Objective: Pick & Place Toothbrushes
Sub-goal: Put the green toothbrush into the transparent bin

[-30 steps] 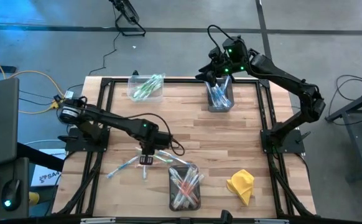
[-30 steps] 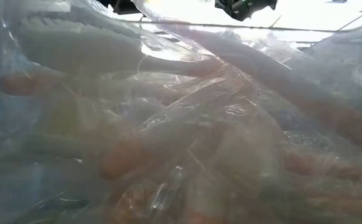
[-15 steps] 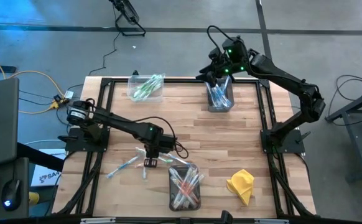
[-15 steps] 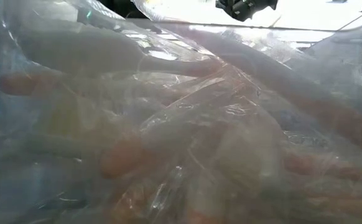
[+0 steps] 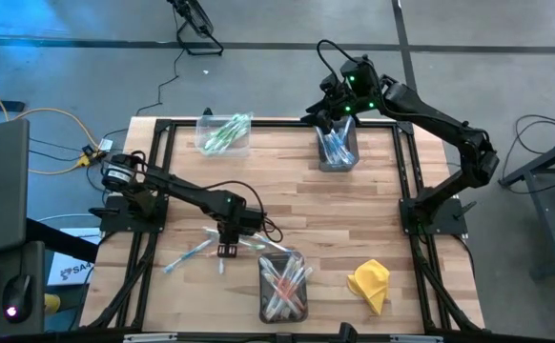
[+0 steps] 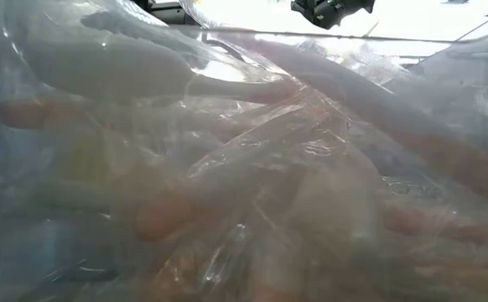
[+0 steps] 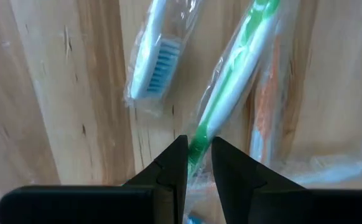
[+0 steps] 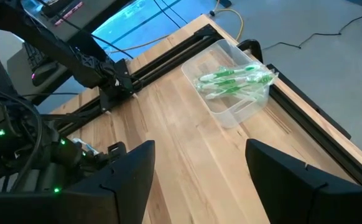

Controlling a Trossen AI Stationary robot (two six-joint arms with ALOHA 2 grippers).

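Close the left end effector (image 7: 198,163) on the green toothbrush (image 7: 231,81), then lift straight off the tabletop (image 7: 63,93); the right end effector (image 8: 199,165) waits wide open.

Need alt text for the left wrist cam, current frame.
The left gripper, its two dark fingers close together, is poised around the handle of a wrapped green toothbrush lying on the wooden table. Beside it lies a wrapped blue-bristled toothbrush; on its other side, an orange one shows partly.
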